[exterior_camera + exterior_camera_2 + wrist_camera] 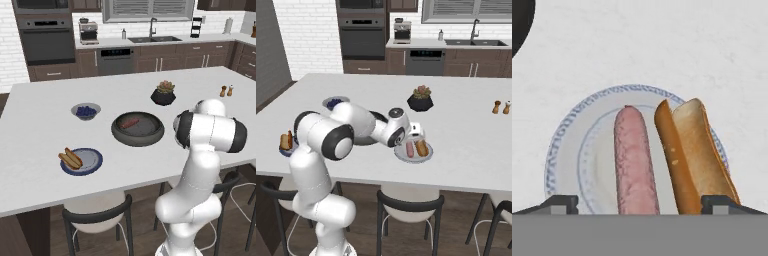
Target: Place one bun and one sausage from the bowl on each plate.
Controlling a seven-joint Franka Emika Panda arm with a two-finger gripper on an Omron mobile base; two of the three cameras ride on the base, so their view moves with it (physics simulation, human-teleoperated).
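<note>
Fingers of the two-finger gripper (640,202) are spread wide, their dark tips set well apart at the bottom of the hand view, and nothing is held between them or touched by them. Directly beneath lies the pale grey round plate with a faint blue-patterned rim (567,130), on which a pink, smooth sausage (634,160) and a golden-brown split bun (694,150) are laid side by side, touching or nearly so. From the right base view the same plate (428,156) is seen near the front edge of the white island counter (466,125). The other plate, dark-blue-rimmed with a grey centre (92,162), also carries a bun but no sausage. One reddish sausage (130,122) is seen in the wide, shallow, dark-grey round bowl (137,137), between the two plates. Only the pale grey plate appears fully served. The sausage is judged light, firm but slightly yielding, round and prone to roll or slip; it is best taken across its middle, jaws square to its length. The bun is judged very light and soft, easily crushed; a gentle hold across its mid-length is advised.
</note>
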